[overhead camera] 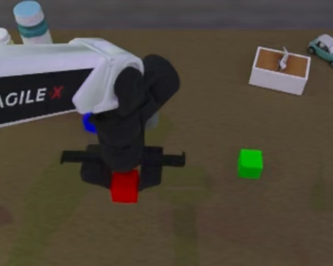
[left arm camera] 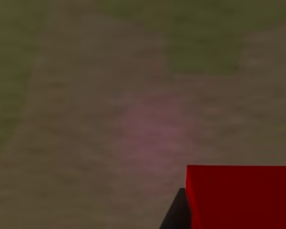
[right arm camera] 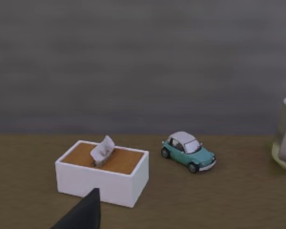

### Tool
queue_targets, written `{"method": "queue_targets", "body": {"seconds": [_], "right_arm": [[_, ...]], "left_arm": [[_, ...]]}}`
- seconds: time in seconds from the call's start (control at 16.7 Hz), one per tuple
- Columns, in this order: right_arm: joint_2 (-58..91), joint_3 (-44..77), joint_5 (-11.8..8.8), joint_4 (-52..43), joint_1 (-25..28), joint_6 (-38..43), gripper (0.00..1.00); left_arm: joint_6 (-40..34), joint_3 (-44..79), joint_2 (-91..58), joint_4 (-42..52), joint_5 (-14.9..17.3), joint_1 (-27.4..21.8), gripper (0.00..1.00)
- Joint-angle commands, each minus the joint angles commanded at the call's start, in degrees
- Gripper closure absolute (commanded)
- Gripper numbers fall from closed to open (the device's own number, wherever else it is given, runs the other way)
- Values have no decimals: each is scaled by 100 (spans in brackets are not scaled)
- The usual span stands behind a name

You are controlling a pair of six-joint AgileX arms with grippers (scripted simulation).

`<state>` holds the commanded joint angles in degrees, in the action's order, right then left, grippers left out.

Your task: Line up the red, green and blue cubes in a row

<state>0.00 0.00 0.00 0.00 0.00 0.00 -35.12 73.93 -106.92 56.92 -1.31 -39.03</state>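
Red cube (overhead camera: 125, 187), green cube (overhead camera: 250, 163), blue cube (overhead camera: 89, 122), all plain solid. Table (overhead camera: 222, 221) mottled brown w/ olive patches. Left arm (overhead camera: 44, 77) white, black panel w/ white lettering, red X. Tissue box (overhead camera: 279, 70) white, brown top. Toy car (overhead camera: 327, 49) teal, white roof.

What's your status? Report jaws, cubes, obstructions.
Left gripper over table centre-left, shut on red cube. Blue cube mostly hidden under left arm; green cube alone to the right. Right gripper out of top view. Nothing between cubes.
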Motion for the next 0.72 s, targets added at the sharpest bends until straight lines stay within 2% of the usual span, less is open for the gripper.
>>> {"method": "queue_targets", "body": {"seconds": [0.18, 0.54, 0.72], "right_arm": [[0, 0, 0, 0, 0, 0, 0], [0, 0, 0, 0, 0, 0, 0], [0, 0, 0, 0, 0, 0, 0]], "left_arm": [[-477, -155, 220, -46, -28, -129, 100], [-499, -161, 210, -66, -27, -109, 100], [-513, -401, 53, -459, -29, -87, 100]]}}
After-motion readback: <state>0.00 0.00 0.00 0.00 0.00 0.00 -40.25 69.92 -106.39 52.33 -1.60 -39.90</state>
